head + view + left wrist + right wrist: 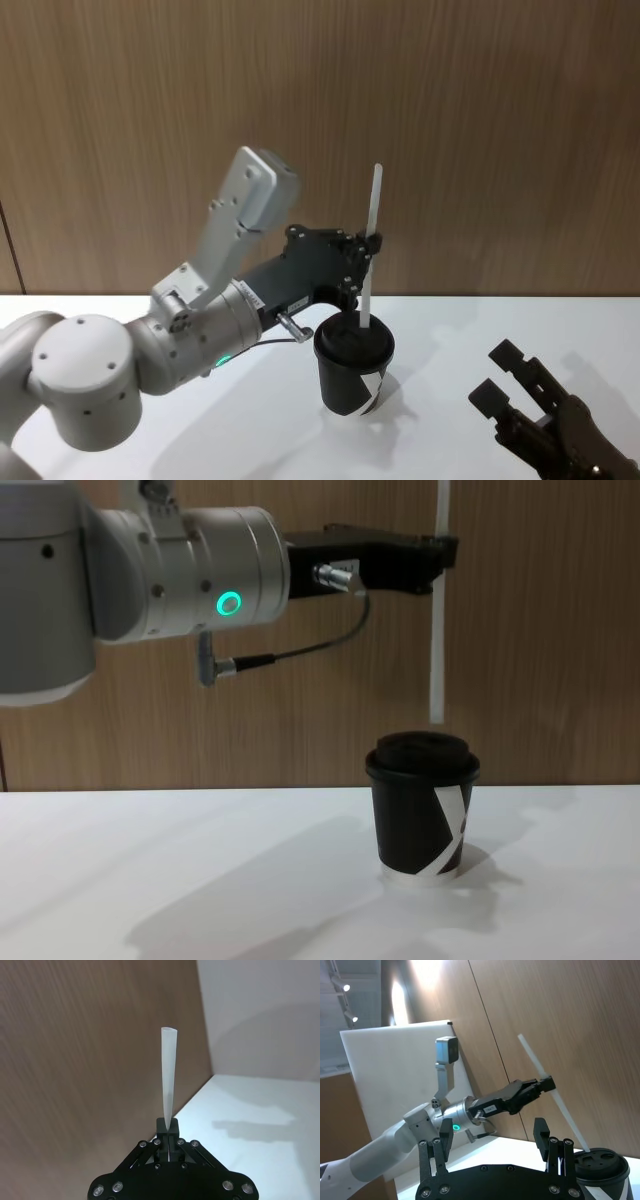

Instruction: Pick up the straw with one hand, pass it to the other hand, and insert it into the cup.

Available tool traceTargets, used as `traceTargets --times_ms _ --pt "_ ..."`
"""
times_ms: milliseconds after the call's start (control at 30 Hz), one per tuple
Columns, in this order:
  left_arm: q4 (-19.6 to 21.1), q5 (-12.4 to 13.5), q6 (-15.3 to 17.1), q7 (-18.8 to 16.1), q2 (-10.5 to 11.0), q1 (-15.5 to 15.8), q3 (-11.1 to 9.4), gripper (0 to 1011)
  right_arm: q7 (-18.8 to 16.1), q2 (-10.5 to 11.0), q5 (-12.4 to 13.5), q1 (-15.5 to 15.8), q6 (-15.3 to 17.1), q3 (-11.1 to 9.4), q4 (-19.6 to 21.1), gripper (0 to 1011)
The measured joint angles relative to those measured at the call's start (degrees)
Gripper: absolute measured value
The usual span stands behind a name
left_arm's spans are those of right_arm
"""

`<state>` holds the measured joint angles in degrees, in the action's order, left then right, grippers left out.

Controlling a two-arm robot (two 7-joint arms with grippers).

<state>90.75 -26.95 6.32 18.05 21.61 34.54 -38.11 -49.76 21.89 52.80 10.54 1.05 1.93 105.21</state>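
While my left arm reaches across the white table, its left gripper hangs over the cup, clamped mid-length on the upright straw, whose tip sits just above the lid. The right gripper waits unclenched nearby. My worry is that an off-centre descent misses the lid's opening, buckling the straw or toppling the cup.
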Motion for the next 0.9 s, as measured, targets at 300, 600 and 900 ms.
traceTargets --times_ms 300,600,900 --pt "-3.61 8.25 0.49 -4.98 -1.79 2.57 -2.66 13 0.00 0.00 0.00 0.00 0.00 0.00 0.00 1001" --pt "-6.46 11.89 0.52 -6.89 -3.40 4.07 -3.77 13 0.00 0.00 0.00 0.00 0.00 0.00 0.00 1001" --pt "-7.09 13.23 0.21 -7.26 -4.19 4.57 -3.77 12 0.00 0.00 0.00 0.00 0.00 0.00 0.00 1001"
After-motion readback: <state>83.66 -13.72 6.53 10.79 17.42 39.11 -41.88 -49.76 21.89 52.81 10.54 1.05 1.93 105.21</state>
